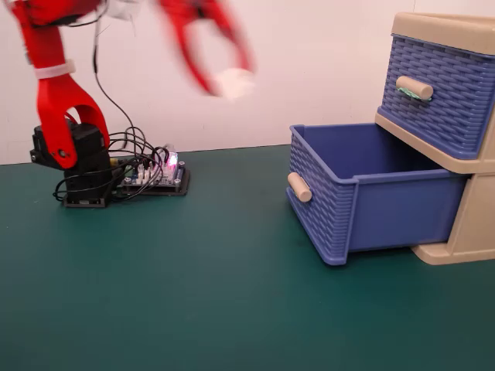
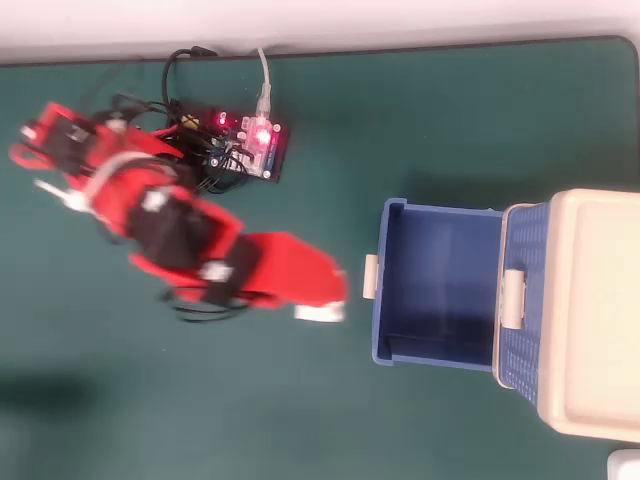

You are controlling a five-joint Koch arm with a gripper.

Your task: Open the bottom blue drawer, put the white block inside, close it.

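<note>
The bottom blue drawer (image 1: 363, 209) is pulled far out of the beige cabinet (image 1: 464, 224), and its inside looks empty. Its beige handle (image 1: 299, 187) faces left. In the overhead view the drawer's wall (image 2: 386, 250) and handle (image 2: 371, 277) lie right of centre. My red gripper (image 1: 226, 79) is blurred, high in the air to the left of the drawer, shut on the white block (image 1: 236, 83). From above, the gripper (image 2: 326, 303) holds the block (image 2: 320, 313) just left of the drawer's handle.
The upper blue drawer (image 1: 437, 93), with green tape on its handle (image 1: 414, 87), is shut. A circuit board with lit LEDs and cables (image 1: 155, 176) sits by the arm's base (image 1: 73, 166), and it also shows from above (image 2: 245, 145). The table is a green mat (image 1: 193, 294).
</note>
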